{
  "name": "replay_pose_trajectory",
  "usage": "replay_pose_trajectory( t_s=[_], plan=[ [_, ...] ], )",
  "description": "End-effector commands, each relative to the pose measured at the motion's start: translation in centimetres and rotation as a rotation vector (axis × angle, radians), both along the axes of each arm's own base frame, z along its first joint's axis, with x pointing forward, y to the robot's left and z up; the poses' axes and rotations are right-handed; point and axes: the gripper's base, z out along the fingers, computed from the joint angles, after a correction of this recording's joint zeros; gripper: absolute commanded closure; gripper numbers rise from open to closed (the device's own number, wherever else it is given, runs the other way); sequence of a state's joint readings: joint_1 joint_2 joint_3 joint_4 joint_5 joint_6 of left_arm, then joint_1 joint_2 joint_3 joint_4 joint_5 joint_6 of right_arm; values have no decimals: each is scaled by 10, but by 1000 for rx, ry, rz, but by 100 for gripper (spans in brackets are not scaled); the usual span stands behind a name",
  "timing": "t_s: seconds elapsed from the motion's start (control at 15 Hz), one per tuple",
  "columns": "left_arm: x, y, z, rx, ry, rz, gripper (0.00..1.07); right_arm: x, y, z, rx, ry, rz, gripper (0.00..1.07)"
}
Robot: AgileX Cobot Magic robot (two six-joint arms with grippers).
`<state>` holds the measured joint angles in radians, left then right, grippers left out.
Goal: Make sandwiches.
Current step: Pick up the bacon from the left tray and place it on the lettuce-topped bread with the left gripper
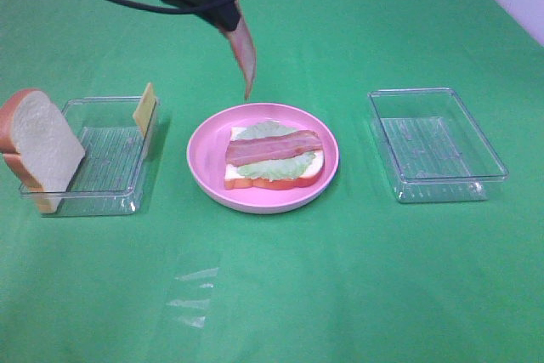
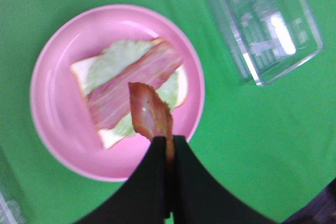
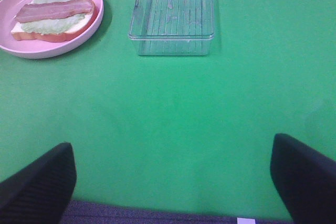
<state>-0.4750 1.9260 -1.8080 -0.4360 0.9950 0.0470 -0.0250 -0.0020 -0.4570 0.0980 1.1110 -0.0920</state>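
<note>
While the left gripper [image 2: 169, 142] hangs up over the pink plate [image 1: 200, 159], its fingers are pinched shut on the top end of a bacon strip [image 2: 149, 113], which dangles straight down above the plate's far side. The half-built sandwich [image 1: 274, 157] sits in the middle of that plate: one slice of bread, lettuce [image 1: 268, 169], and another piece of bacon laid across it. Over on the left tray [image 1: 106, 197], a spare bread slice [image 1: 38, 146] is propped at the left end and a cheese slice [image 1: 146, 110] stands at the far right corner. The right tray [image 1: 489, 167] sits on the plate's other side. The right gripper [image 3: 170, 148] has its fingers spread wide over bare green cloth [image 1: 340, 295], holding nothing.
</note>
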Motion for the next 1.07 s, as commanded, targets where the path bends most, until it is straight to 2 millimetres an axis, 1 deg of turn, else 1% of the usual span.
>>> replay_pose_trajectory(
  t_s=[0.07,0.13,0.2,0.33,0.4,0.47,0.53,0.6,0.8,0.87,0.93,1.07],
  plan=[
    [8,-21,-6,-130,10,-86,107,-4,0,-1,2,-32,0,11],
    [10,-23,-9,-147,17,-94,107,-4,0,-1,2,-32,0,11],
    [16,-30,-19,-179,42,-112,107,-4,0,-1,2,-32,0,11],
    [24,-39,-44,-210,115,-115,107,-4,0,-1,2,-32,0,11],
    [26,-40,-52,-209,134,-112,107,-4,0,-1,2,-32,0,11],
    [30,-43,-69,-200,168,-105,107,-4,0,-1,2,-32,0,11],
    [32,-44,-78,-194,185,-103,107,-4,0,-1,2,-32,0,11],
    [33,-45,-83,-193,196,-102,107,-4,0,-1,2,-32,0,11],
    [34,-56,-107,-177,220,-131,107,-4,0,-1,3,-32,1,11],
    [35,-62,-121,-171,220,-130,107,-4,0,-1,3,-32,1,11],
    [37,-66,-128,-170,229,-131,107,-4,0,-1,2,-31,0,11],
    [41,-68,-137,-160,234,-135,107,-4,0,-1,2,-32,0,11]
  ],
)
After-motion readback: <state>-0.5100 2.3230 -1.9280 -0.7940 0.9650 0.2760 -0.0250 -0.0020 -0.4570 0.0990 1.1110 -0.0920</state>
